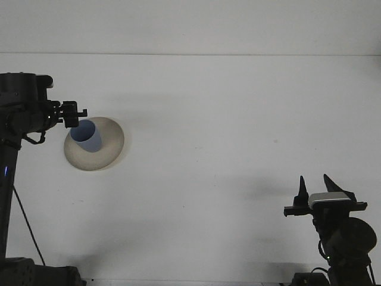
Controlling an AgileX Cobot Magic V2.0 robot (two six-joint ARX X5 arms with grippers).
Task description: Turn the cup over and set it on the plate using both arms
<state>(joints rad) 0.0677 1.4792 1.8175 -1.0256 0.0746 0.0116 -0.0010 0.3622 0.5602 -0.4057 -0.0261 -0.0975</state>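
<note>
The left arm stood tall at the frame's left edge, its wrist bent to reach rightward, level. The left gripper pointed right; whether it gripped or gaped could not be made out. The right arm sat low at the bottom right corner, folded. The right gripper pointed up and away, its two fingers parted.

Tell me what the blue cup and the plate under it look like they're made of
The blue cup looks like matte plastic: flat, even colour, no glints, though paper or coated material can't be ruled out. The plate it stands on is beige with a dull, uniform surface, which suggests plastic or unglazed ceramic; the view is too small to settle it.
</note>
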